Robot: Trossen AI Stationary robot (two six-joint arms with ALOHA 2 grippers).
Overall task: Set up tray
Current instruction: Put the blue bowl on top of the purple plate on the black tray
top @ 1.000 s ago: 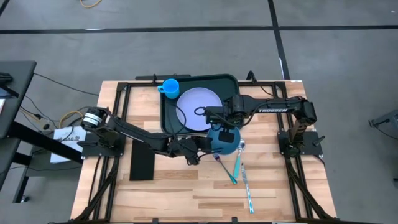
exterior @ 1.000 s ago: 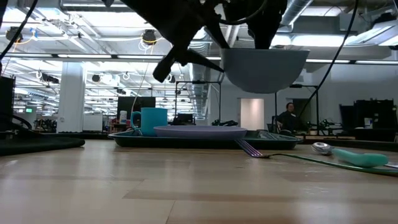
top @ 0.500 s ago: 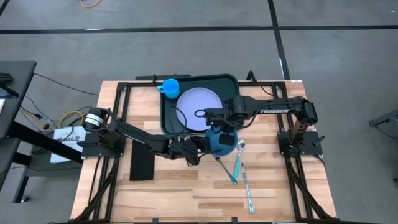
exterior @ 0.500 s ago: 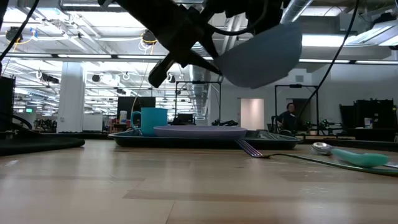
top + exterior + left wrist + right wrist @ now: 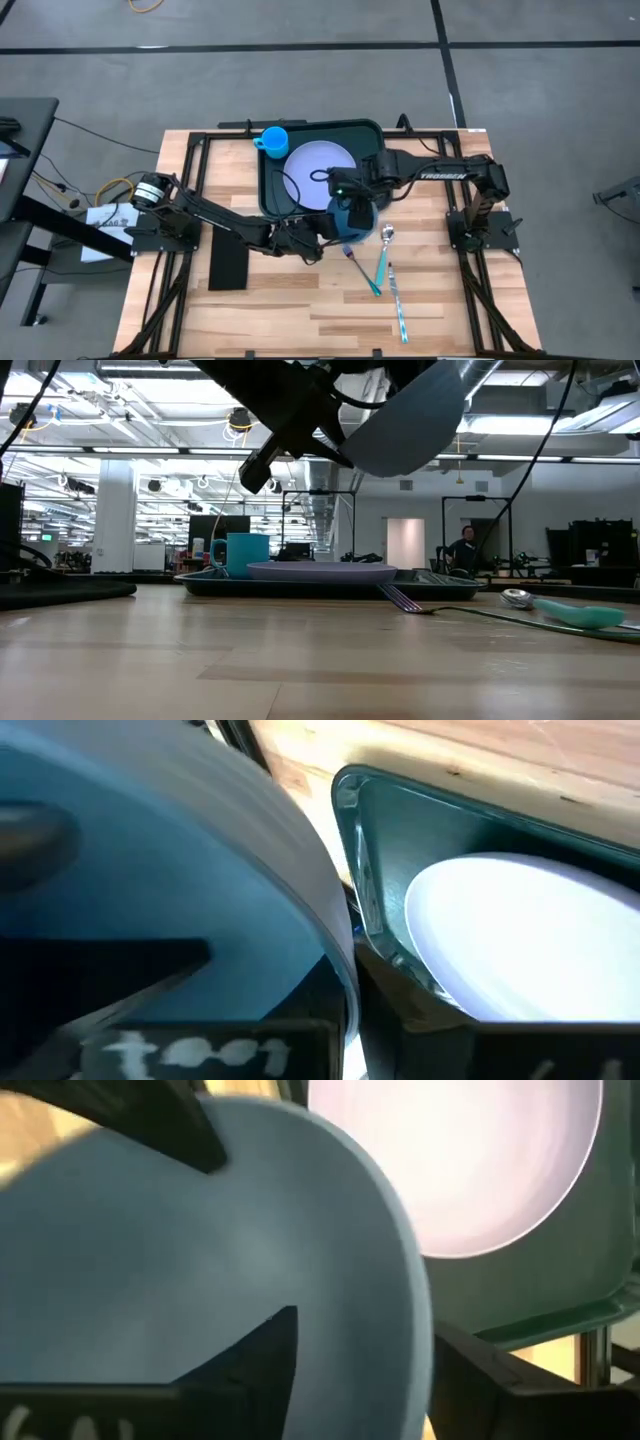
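Observation:
A blue bowl (image 5: 352, 220) hangs tilted in the air just off the near right corner of the dark green tray (image 5: 372, 135). My left gripper (image 5: 326, 231) is shut on it, coming from the table's left. My right gripper (image 5: 346, 196) is open over the bowl's far side, with one finger (image 5: 250, 1355) inside the bowl and the other outside its rim. A lavender plate (image 5: 318, 172) and a blue cup (image 5: 273, 140) stand on the tray. My left gripper holds the bowl by its rim on the left side (image 5: 345, 452), coming about level from the table's left. One finger (image 5: 100, 970) lies against the bowl's blue surface. The bowl is lifted clear and tilted, its right side higher. My right gripper: I cannot tell whether its fingers touch the rim.
A purple fork (image 5: 357, 265), a teal spoon (image 5: 382, 258) and a third utensil (image 5: 398, 305) lie on the wood near the bowl's right. A flat black rectangle (image 5: 228, 258) lies at the near left. A person (image 5: 465, 548) sits far behind the table.
The bowl hung level a second ago. It has tipped, its right side going up, and it has risen a little and shifted toward the tray. My right gripper has moved slightly toward the table's left.

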